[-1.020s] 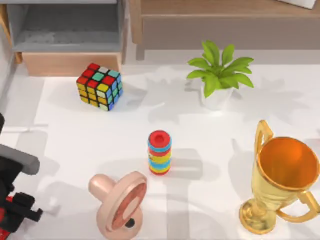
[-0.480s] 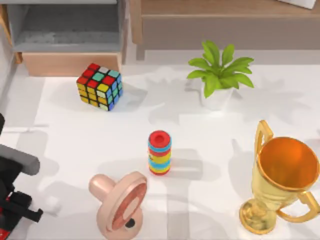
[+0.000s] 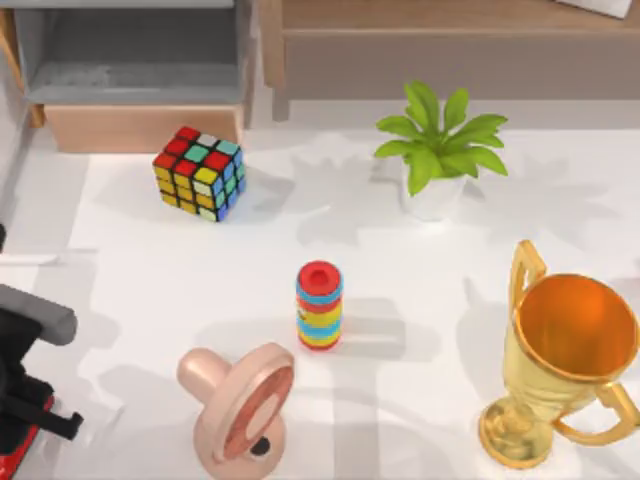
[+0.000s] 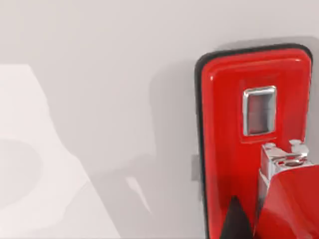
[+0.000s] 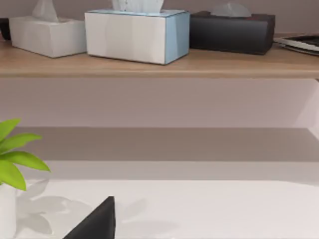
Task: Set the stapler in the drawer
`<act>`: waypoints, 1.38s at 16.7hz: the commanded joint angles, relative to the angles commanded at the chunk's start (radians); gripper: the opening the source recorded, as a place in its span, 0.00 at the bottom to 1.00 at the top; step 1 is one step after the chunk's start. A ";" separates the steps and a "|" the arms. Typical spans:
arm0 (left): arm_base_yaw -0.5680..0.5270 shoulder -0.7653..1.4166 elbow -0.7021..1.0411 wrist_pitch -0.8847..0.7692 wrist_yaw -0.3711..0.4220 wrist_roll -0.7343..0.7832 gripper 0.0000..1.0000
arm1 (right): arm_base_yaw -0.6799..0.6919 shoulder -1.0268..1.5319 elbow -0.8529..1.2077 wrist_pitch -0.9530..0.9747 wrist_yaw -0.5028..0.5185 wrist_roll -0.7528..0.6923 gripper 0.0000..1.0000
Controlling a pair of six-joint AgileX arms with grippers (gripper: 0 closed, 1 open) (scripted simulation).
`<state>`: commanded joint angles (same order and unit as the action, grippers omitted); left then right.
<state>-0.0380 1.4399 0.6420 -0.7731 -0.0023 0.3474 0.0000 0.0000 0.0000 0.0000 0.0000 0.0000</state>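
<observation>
– Red plastic and bright metal under the left wrist camera: is that the stapler [image 4: 249, 149]?

– Yes. It lies flat on the pale grey table [image 3: 420, 270], its red top bearing a small silver window, with a dark rim round the base. From above, a sliver of red shows at the lower left corner, partly under the left gripper [image 3: 30, 420].

– Is the left gripper holding it?

– It hangs right over the stapler. Whether it is spread or closed, I cannot tell.

– Where is the drawer [image 3: 145, 127]?

– At the top left of the table, pulled open. The tan wooden front faces the table and the grey floor shows behind it. It is well apart from the stapler.

– What stands between them?

– A puzzle cube [image 3: 198, 172] sits just in front of the drawer's right end. The table's left side below it is bare down to the arm.

– And the other things?

– A striped ring stack [image 3: 319, 305] with a red top stands near the middle. A pink pacifier-shaped toy [image 3: 240, 405] lies near its lower left. A gold trophy [image 3: 565, 360] stands at the lower right, and a potted plant [image 3: 440, 150] at the upper right, in front of the long wooden shelf unit [image 3: 450, 50].

– And the right gripper?

– Its wrist camera faces the shelf unit, where three tissue boxes [image 5: 134, 35] stand in a row. A dark wedge sits at the frame's lower edge, and I cannot tell that gripper's state.
</observation>
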 joint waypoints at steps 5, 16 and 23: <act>-0.001 -0.049 0.047 -0.093 0.000 -0.002 0.00 | 0.000 0.000 0.000 0.000 0.000 0.000 1.00; 0.050 -0.011 0.268 -0.137 0.029 0.008 0.00 | 0.000 0.000 0.000 0.000 0.000 0.000 1.00; 0.162 0.197 0.758 -0.254 0.078 0.019 0.00 | 0.000 0.000 0.000 0.000 0.000 0.000 1.00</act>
<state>0.1244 1.6371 1.4003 -1.0270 0.0760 0.3669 0.0000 0.0000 0.0000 0.0000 0.0000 0.0000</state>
